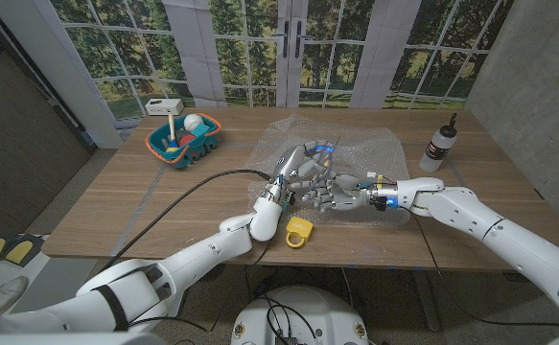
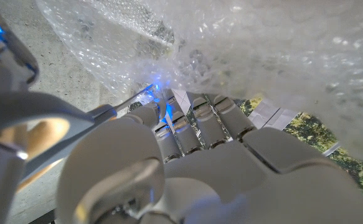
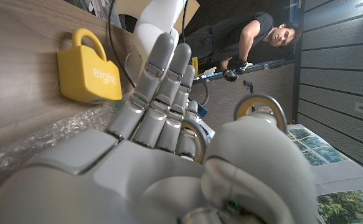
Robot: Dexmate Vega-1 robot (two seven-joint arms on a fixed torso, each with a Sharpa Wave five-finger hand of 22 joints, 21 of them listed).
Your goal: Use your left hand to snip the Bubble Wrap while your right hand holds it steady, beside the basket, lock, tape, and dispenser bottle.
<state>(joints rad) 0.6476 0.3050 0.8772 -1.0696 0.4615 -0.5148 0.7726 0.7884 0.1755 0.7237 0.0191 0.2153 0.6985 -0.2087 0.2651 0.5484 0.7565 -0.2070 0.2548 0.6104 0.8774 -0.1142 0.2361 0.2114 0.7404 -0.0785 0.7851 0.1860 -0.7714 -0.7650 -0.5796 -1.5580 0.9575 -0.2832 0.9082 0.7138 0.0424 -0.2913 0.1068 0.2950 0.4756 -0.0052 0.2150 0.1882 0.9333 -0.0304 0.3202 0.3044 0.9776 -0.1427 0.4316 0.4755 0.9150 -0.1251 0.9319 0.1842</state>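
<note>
At the table's far left we see the blue-and-orange basket [image 1: 185, 139] holding small items. Mid-table, our right hand grips scissors [image 2: 75, 134], thumb and finger through the handles, blades at the Bubble Wrap [image 1: 356, 158] spread across the middle. The yellow padlock [image 1: 300, 231] lies near the front edge. Our right hand [image 1: 335, 195] is raised above the wrap, fingers together. Far right stands the dispenser bottle [image 1: 439, 146].

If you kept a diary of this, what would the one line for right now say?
right hand: holds scissors at bubble wrap | left hand: at the wrap | yellow lock: near table edge
</note>
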